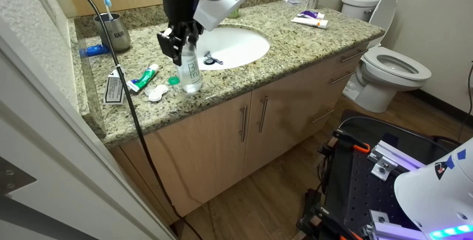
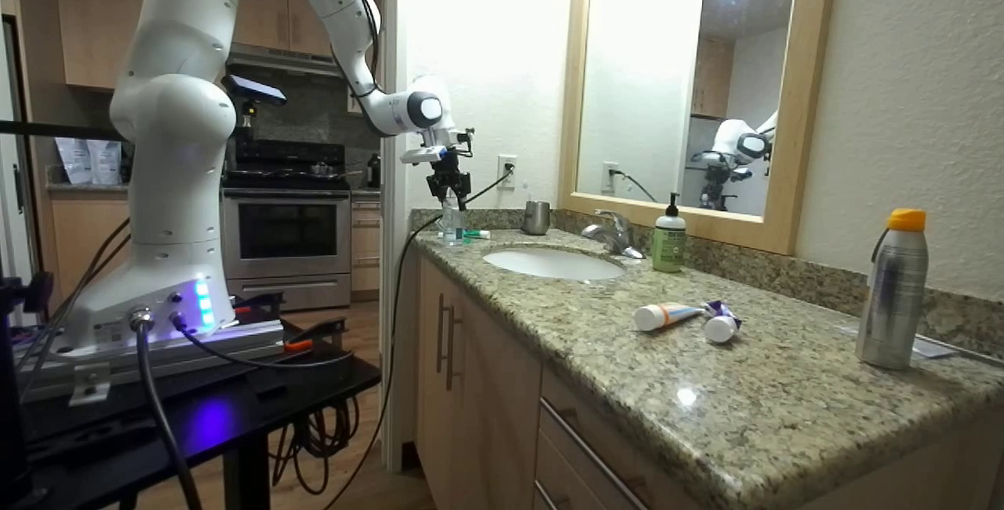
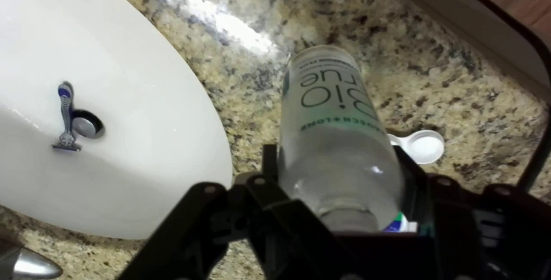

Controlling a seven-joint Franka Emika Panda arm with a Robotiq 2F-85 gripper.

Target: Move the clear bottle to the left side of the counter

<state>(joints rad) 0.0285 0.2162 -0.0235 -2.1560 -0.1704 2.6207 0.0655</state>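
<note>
The gripper [image 3: 338, 163] has its 2 jaws clenched on the clear bottle [image 1: 190, 71], labelled "Bio true" and "Bausch + Lomb"; a metal cup [image 1: 119, 36] on the counter [image 1: 295, 53] reads "BAIR".

Brown-speckled beige counter [image 1: 292, 48], clear bottle [image 3: 331, 120], black claw [image 3: 338, 160], white sink [image 1: 244, 46]

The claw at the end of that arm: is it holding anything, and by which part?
Yes, the clear bottle. The claw grips it from both sides around its upper body, below the neck.
</note>
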